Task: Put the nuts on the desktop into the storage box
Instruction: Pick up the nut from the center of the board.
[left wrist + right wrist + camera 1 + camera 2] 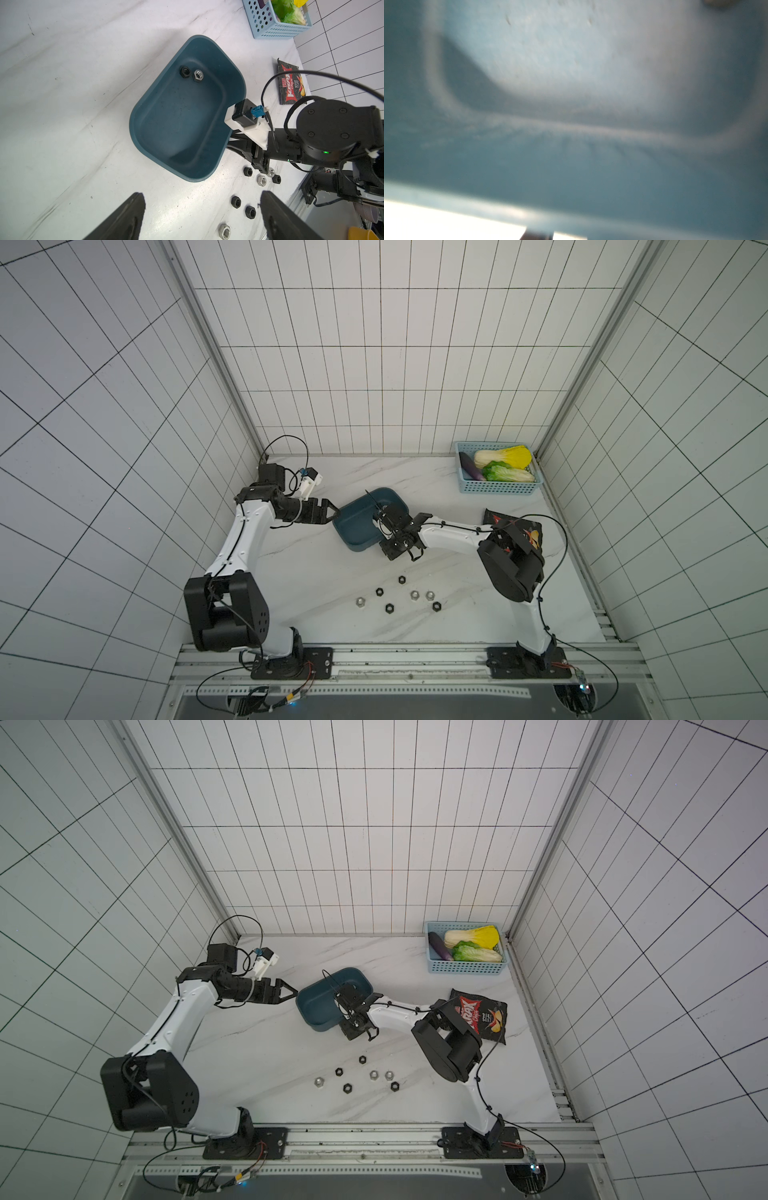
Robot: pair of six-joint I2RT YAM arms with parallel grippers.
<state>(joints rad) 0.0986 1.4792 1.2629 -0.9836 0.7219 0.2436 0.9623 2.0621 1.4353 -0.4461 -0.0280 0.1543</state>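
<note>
While the left gripper (336,512) hangs just beside one end of the storage box (353,531), its jaws are spread wide with nothing held between them. The right gripper (233,141) reaches to the box's other side. Its tips are hidden behind the rim, so though its jaws stand slightly apart, I cannot tell whether they pinch anything. Its wrist view gives only a blur of teal interior. On the box floor a black nut (184,72) and a silver nut (198,75) lie side by side near one end, between neither pair of jaws. Seven more nuts (389,608) lie scattered on the desktop (307,572), on the box's side toward the arm bases and well apart from both grippers.
</note>
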